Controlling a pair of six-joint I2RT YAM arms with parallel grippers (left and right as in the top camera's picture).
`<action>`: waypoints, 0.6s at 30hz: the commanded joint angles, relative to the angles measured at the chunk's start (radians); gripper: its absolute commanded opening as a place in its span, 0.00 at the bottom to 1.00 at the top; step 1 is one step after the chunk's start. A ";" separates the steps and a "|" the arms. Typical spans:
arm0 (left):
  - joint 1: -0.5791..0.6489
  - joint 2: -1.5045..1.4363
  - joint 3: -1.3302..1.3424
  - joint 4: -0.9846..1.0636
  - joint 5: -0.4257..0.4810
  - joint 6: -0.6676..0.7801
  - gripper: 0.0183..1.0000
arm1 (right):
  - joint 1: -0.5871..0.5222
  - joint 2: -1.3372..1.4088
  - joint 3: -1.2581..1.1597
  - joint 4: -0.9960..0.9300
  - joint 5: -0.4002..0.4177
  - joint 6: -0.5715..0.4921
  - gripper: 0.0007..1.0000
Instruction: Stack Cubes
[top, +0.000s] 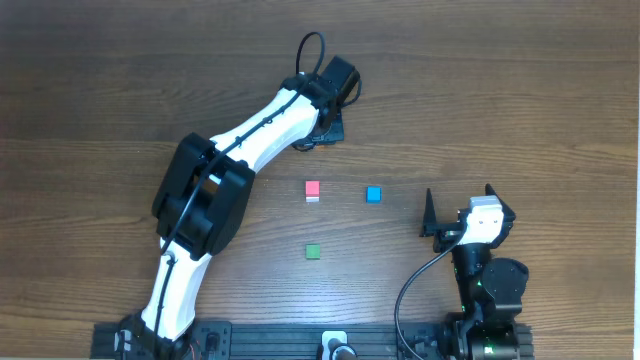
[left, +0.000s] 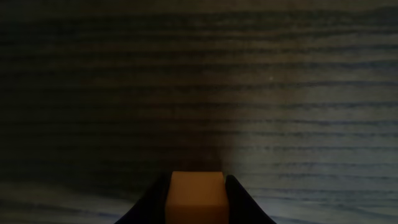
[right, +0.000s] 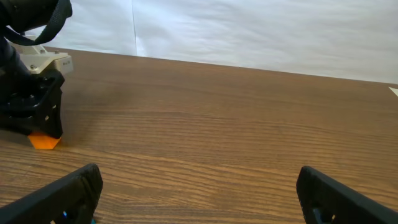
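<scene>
Brown wood with long dark lines makes up the bench (top: 520, 90), and a white wall stands behind its far edge.

Five little cubes are on it. A pink cube (top: 313, 189) sits on a white one near the middle. A blue cube (top: 374, 194) sits beside it, toward the right arm, with a gap between them. A green cube (top: 313, 251) sits closer to the arm bases, in line with the pink one and apart from it. None of the pink, blue and green cubes touch each other.

The left arm (top: 215, 190) is white and black. It stretches far across the bench, past the pink cube. Its left tool (top: 322, 128) is down low at the far side. The two black fingers (left: 239, 200) are clamped on an orange cube (left: 194, 196), one finger on each side. The right wrist view shows that cube right down at the wood under the left tool. I cannot tell if it rests on the bench or is a tiny bit above it. It is well apart from the other four cubes.

The right tool (top: 458, 204) is near its own base, off to the side of the blue cube. Its fingers are wide apart and hold nothing.
</scene>
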 joint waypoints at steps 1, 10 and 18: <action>-0.011 -0.058 0.021 -0.038 0.003 0.003 0.15 | 0.003 -0.007 -0.009 0.003 0.007 -0.005 0.99; -0.084 -0.281 0.005 -0.186 -0.044 -0.024 0.10 | 0.003 -0.007 -0.009 0.003 0.007 -0.005 0.99; -0.194 -0.470 -0.245 -0.158 -0.102 -0.169 0.10 | 0.003 -0.007 -0.009 0.004 0.007 -0.005 0.99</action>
